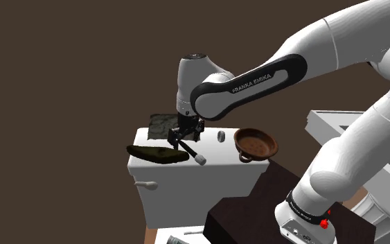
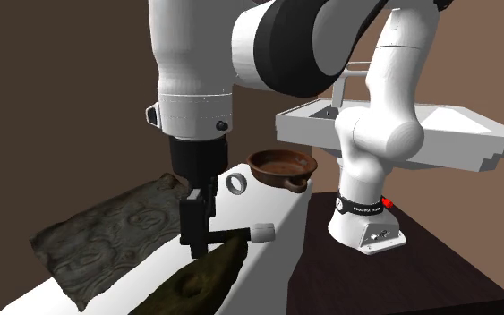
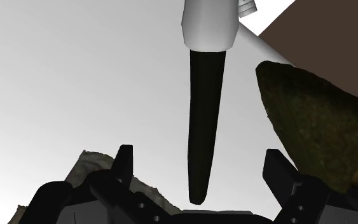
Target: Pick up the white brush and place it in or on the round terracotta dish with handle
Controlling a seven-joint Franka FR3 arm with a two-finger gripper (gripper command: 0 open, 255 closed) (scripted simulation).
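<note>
The all-black two-finger gripper [image 1: 183, 138] points down over a white flat surface [image 1: 221, 166], low above the brush [image 1: 195, 155], a slim black tapered handle ending in a short white cylindrical head. The brush lies on the white surface. In the wrist view the 2 fingers [image 3: 123, 164] stand wide apart, with the thin end of the black handle between them and a clear gap on each side, so the hand is released and grasps nothing.

The round terracotta dish with a small loop handle [image 1: 255, 143] sits upright on the same surface, well apart from the brush toward the shoulder view's right, with nothing in its bowl. Between the gripper and the dish lies 1 small white ring [image 1: 220, 136].

Just beside the brush, toward the shoulder view's left, rests a dark olive-brown lumpy slab [image 1: 157, 153]. In the second exterior view its upper end comes close under the handle; whether they touch I cannot tell. Behind the gripper in the shoulder view lies a grey-green mottled mat [image 1: 160, 123], flat on the white surface.

The white arm reaches in from its dark brown box stand [image 1: 249, 208] at the shoulder view's lower right. A white angular basin [image 2: 438, 134] stands behind the arm's base in the second exterior view.
</note>
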